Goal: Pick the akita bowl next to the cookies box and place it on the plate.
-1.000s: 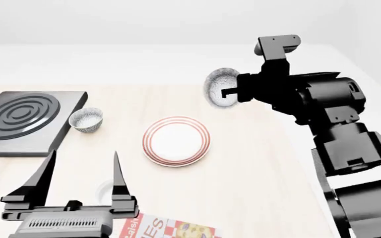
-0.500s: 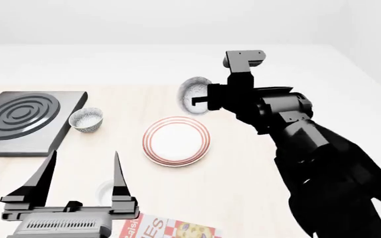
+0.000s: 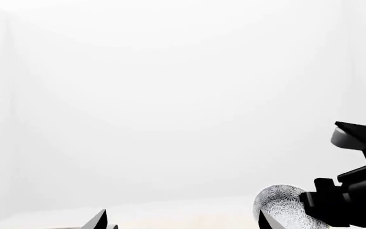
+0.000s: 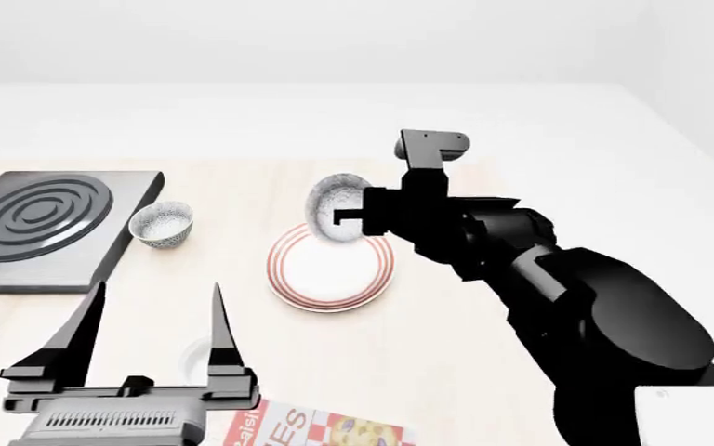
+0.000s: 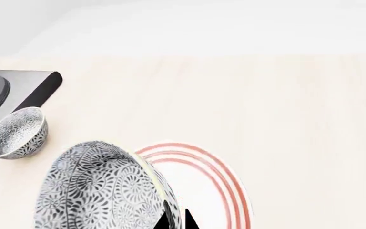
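Head view has the right hand (image 4: 347, 216) clamped on the rim of the bowl (image 4: 332, 209), holding it up off the counter (image 4: 482, 372) and tipped on its side, so the pale inside faces the camera. It hangs right over the far edge of the plate (image 4: 330, 269), which is white with red rings round the rim and a good bit wider than the bowl. From the right wrist cam the bowl (image 5: 103, 188) shows its outside: a dense grey-black leafy speckle on white, with a thin pale lip, and the plate (image 5: 215, 191) sits just behind it. A second bowl (image 4: 161, 225) with the same pattern stands upright next to the stove (image 4: 47, 228). The left hand (image 4: 152, 321) is down at the near edge with its two fingers spread wide and nothing between them. The cookies box (image 4: 313, 429) pokes into view beside it, red and white with a cookie picture. Left wrist cam mostly sees blank wall, plus the bowl (image 3: 278, 210).
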Motion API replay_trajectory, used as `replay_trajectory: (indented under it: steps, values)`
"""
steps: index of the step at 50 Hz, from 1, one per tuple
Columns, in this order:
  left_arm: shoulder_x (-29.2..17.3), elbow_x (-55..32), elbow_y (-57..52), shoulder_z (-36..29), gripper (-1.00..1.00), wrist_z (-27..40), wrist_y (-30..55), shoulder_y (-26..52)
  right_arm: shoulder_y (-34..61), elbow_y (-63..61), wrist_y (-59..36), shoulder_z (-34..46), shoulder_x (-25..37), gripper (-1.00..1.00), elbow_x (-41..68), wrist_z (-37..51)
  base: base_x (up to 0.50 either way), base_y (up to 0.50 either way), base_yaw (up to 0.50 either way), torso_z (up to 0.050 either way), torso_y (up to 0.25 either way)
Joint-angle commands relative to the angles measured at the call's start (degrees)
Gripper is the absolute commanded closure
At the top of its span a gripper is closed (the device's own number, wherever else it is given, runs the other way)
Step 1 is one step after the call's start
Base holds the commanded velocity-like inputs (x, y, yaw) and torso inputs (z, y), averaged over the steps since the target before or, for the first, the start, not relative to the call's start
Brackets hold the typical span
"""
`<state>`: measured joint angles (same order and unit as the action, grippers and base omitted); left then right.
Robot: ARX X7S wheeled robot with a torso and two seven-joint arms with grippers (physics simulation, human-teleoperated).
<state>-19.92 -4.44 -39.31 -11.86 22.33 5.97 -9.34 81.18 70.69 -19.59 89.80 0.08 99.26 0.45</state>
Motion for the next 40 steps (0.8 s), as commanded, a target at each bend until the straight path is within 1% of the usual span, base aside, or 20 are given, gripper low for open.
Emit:
replay_trajectory:
  steps: [1,11,14,32,33,35,40]
  values:
    - [-0.1,-0.6,0.0,0.1,-1.00,0.2,-1.1,-0.1,-1.5,-0.9,1.9,2.8,-0.1,1.00,4.8,0.6,0.00,0.00,0.00,0.000,0.000]
    - [-0.3,-1.2,-0.3,0.3,-1.00,0.4,-1.6,-0.4,-2.3,-1.4,2.2,2.8,-0.1,1.00,4.4,1.1,0.00,0.00,0.00,0.000,0.000]
    - [-0.5,-0.1,-0.5,-0.1,-1.00,0.5,-1.4,-0.5,-2.3,-1.5,2.2,2.7,-0.1,1.00,4.6,1.0,0.00,0.00,0.00,0.000,0.000]
    - [-0.7,0.6,0.3,-1.0,-1.00,0.7,-1.8,-0.3,-2.3,-2.1,2.8,2.4,-0.1,1.00,3.7,1.0,0.00,0.00,0.00,0.000,-0.250]
    - [-0.4,-1.1,0.5,-0.5,-1.00,0.5,-2.7,-0.3,-2.2,-2.1,3.5,2.4,-0.1,1.00,3.6,0.9,0.00,0.00,0.00,0.000,0.000]
    - [-0.7,0.4,0.3,-1.0,-1.00,0.7,-2.1,-0.1,-2.0,-2.2,3.9,2.4,-0.1,1.00,3.6,1.1,0.00,0.00,0.00,0.000,0.000]
    - [-0.7,0.1,0.3,-1.0,-1.00,0.7,-2.2,-0.1,-1.6,-2.3,5.2,2.4,-0.1,1.00,4.1,1.1,0.00,0.00,0.00,0.000,0.000]
